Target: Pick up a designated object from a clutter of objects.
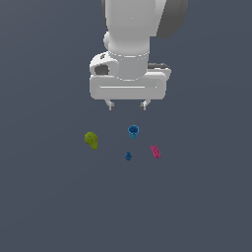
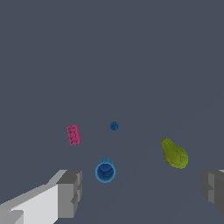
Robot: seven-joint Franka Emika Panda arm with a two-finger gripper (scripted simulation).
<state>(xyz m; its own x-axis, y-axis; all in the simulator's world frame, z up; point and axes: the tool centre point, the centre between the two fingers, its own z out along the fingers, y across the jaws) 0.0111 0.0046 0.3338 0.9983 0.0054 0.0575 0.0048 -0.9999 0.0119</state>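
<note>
The magenta-pink studded brick (image 1: 155, 151) lies flat on the grey floor, toward the exterior view's right; it also shows in the wrist view (image 2: 74, 134). The blue cup (image 1: 133, 131) (image 2: 105, 171) stands upright. The smaller dark-blue piece (image 1: 128, 156) (image 2: 114, 126) sits beyond it. The yellow-green lumpy object (image 1: 91, 140) (image 2: 174, 153) lies toward the exterior view's left. My gripper (image 1: 127, 105) (image 2: 141, 192) hangs open and empty well above the items, roughly over the blue cup. The brick is off to one side of the fingers (image 2: 70, 194).
Plain dark grey floor (image 1: 197, 206) all around the four small items. The arm's white hand and wrist (image 1: 130, 74) fill the upper middle of the exterior view.
</note>
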